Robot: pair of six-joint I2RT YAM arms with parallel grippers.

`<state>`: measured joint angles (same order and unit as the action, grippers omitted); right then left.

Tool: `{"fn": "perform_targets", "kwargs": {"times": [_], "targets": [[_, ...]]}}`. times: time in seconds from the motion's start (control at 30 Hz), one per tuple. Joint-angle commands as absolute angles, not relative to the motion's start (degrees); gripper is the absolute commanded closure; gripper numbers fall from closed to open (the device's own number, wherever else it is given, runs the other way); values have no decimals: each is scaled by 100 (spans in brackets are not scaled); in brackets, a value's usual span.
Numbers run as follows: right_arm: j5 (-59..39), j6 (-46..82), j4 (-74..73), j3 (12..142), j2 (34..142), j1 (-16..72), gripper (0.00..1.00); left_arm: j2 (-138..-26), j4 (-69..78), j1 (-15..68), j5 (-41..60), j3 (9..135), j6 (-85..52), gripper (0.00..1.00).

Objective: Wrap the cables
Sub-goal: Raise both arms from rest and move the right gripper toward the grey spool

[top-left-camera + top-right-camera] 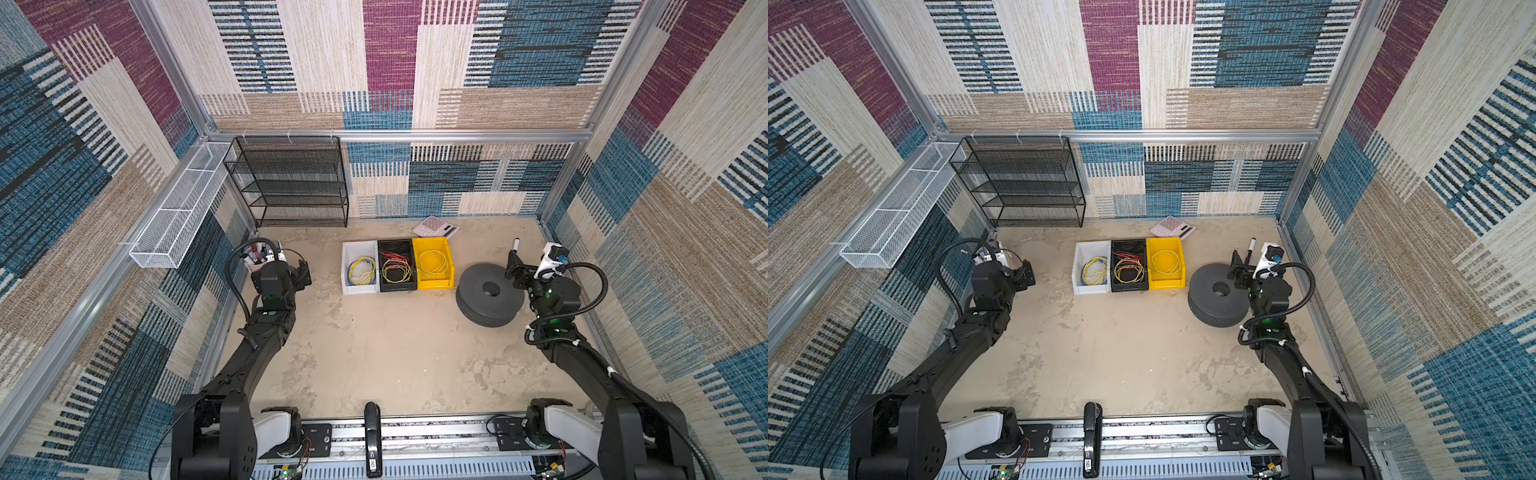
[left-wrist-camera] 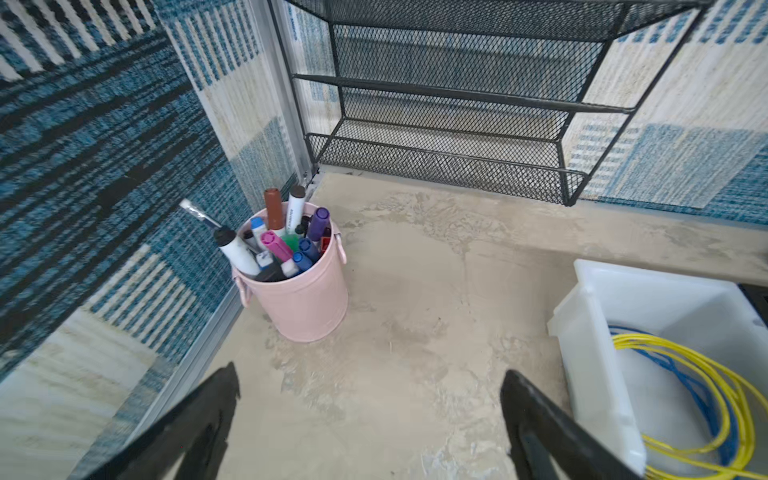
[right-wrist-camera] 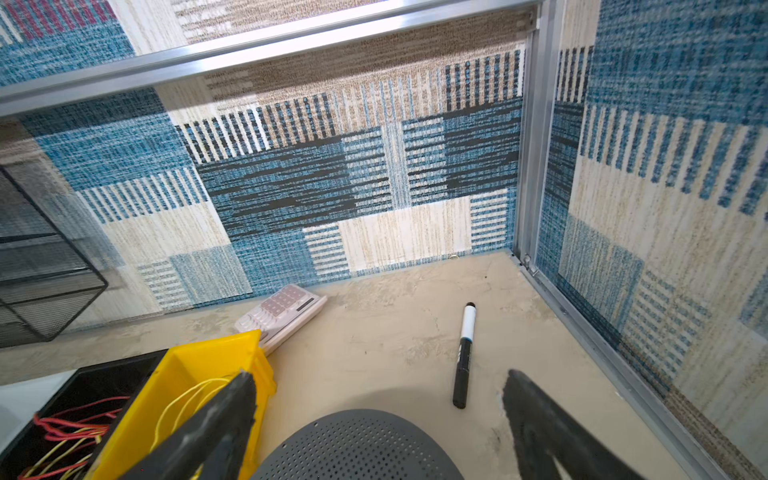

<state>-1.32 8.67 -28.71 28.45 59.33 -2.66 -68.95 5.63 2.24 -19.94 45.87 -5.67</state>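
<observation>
thin yellow wire [image 1: 444,266], seemingly coiled

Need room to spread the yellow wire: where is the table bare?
Widest bare stretch: in front of the three bins, between left arm and right arm. A narrower strip runs between black shelf and bins. Crowded: the right side, where spool, marker, calculator and right hand sit close.
</observation>
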Motion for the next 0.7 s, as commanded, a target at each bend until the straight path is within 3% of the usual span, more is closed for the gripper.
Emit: {"fn": "perform_targets", "kwargs": {"times": [0.0,0.13,0.3,0.53,0.67], "targets": [[-671,1195,-1318,3066,5506,-264,6,-6870,-1934,411,-2623,5310,-1485,1],[-1045,1410,-221,3261,5088,-288,6,-6782,-2910,744,-2424,5602,-2330,10],[-1984,1727,557,3571,5342,-1000,6,-6569,-3273,1277,-2173,5637,-2749,11],[-3851,2327,90,3356,6176,-2732,5,-6401,-3487,1502,-1335,6004,-2725,10],[-4324,2684,-640,3066,6648,-2997,7,-6343,-3547,1503,-1038,6134,-2727,10]]}}
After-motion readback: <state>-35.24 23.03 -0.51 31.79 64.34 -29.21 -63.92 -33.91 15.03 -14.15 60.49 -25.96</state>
